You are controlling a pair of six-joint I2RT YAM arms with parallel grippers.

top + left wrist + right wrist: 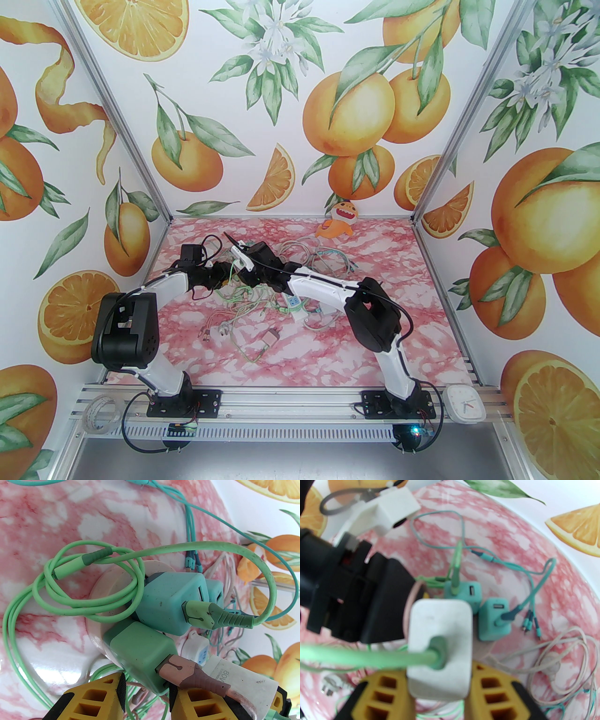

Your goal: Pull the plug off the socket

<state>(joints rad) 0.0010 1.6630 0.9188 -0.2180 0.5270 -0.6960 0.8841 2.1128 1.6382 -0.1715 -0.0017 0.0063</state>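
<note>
white plug (440,625) clamped by right gripper (439,672), green cube (140,648) pinched by left gripper (147,682). socket (105,585) reckoned beyond plug, so pull probably best made straight back toward right wrist

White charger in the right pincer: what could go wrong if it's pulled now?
1. The right pincer is shut on the white charger, but the round socket hub is steadied only by the left pincer gripping a green charger plugged into it; the whole cluster might lift instead of separating.
2. The light green cable loops over the hub and could snag or drag.
</note>
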